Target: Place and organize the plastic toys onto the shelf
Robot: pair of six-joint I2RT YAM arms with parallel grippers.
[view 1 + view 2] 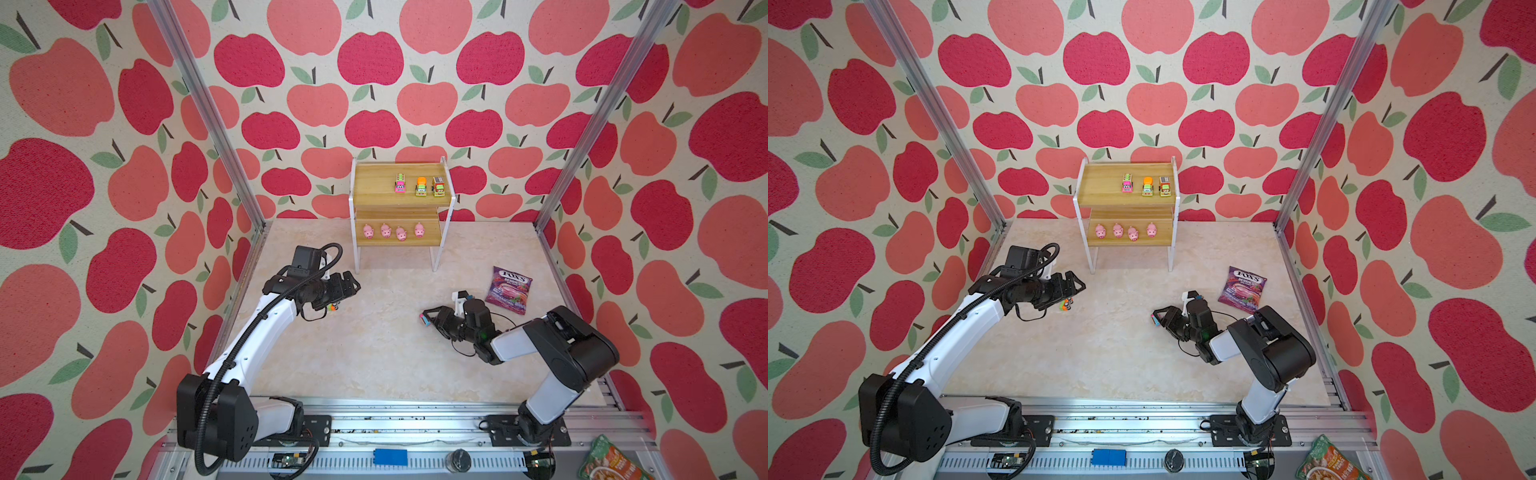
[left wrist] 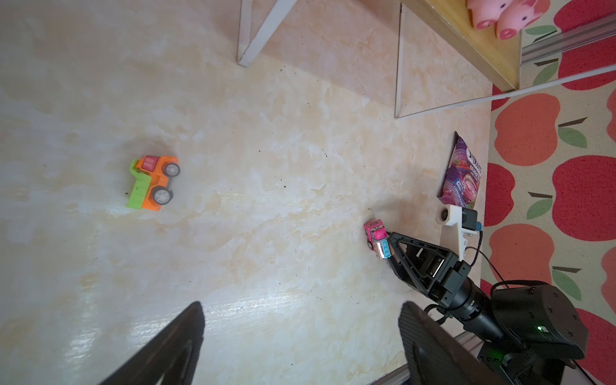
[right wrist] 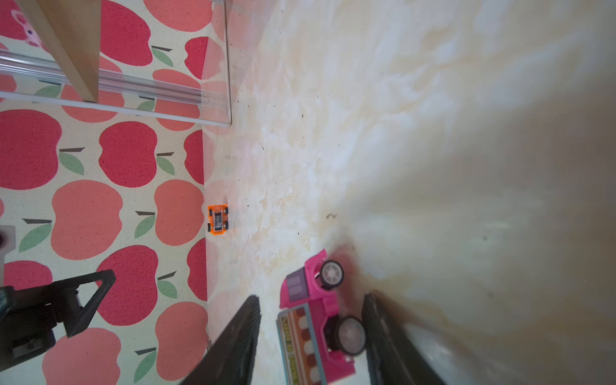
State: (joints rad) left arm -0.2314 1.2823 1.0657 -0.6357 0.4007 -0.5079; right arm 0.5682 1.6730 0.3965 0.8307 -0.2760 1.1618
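Bracketing pink truck (image 3: 316,300) on counter (image 3: 433,133) with right jaws parted; hovering left jaws spread wide near orange truck (image 2: 150,181).

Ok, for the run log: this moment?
left fingers: open by orange-green plastic truck; right fingers: open around pink plastic truck; wooden shelf: three trucks, four pink pigs
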